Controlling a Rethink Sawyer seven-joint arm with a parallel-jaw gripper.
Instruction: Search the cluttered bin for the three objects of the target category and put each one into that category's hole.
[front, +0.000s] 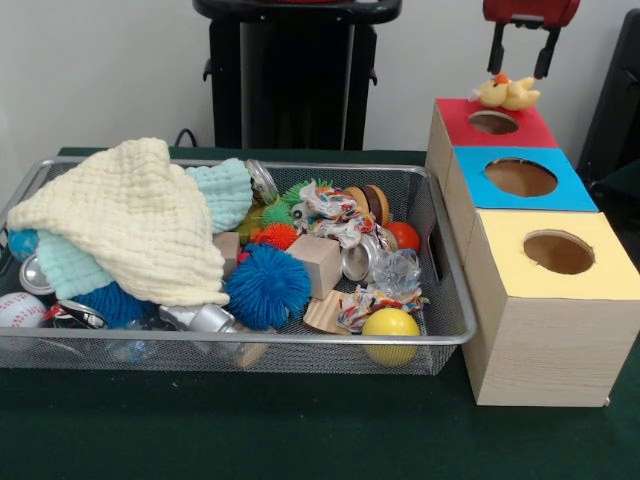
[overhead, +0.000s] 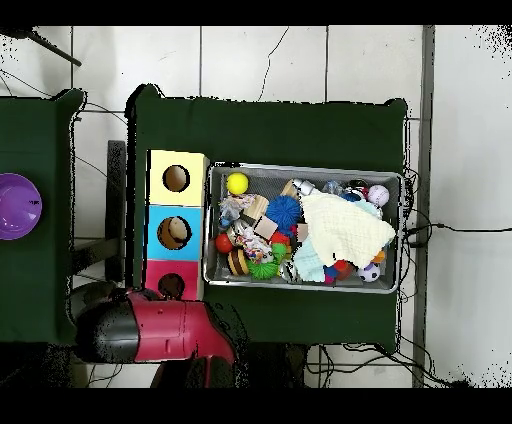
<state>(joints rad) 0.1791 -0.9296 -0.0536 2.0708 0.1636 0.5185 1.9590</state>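
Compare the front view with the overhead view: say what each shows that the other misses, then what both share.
Only the front view shows the open gripper above a yellow duck lying beside the red box's hole.

Only the overhead view shows a purple bowl on a neighbouring table; there the red arm hides the gripper.

Both show the mesh bin, the cream cloth, the yellow ball and the red, blue and yellow boxes.

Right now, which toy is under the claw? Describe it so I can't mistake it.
Look at the row of three boxes beside the bin; the red box is farthest back. Just above its hole hangs the claw, open over a duck: small, yellow, orange-topped, the only toy outside the bin.
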